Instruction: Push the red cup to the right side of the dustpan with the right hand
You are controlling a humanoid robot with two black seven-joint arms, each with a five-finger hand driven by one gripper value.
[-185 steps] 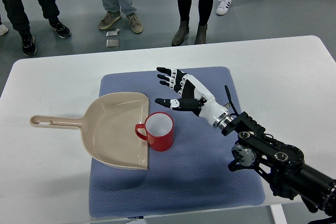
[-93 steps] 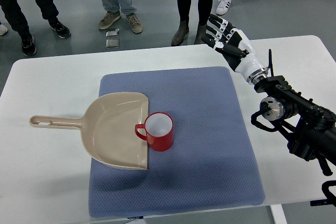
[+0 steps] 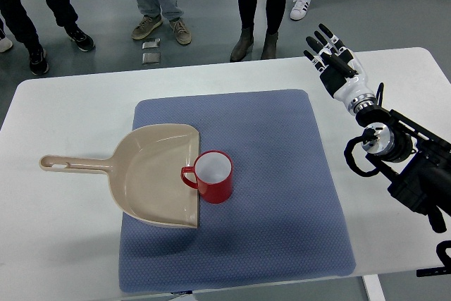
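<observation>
One glossy red cup (image 3: 213, 176) sits touching my beige plastic dustpan's (image 3: 151, 174) three o'clock edge; my right hand (image 3: 331, 58), fingers spread and empty at one o'clock, should now simply rest.

Cup (image 3: 213, 176) on mat (image 3: 239, 195), touching dustpan (image 3: 148, 174) right edge; right hand (image 3: 332, 58) upper right of frame.

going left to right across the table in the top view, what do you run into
dustpan handle → dustpan scoop → red cup, sitting at the scoop's right edge → bare stretch of blue mat → right robot hand, raised over the table's far right with fingers spread
</observation>
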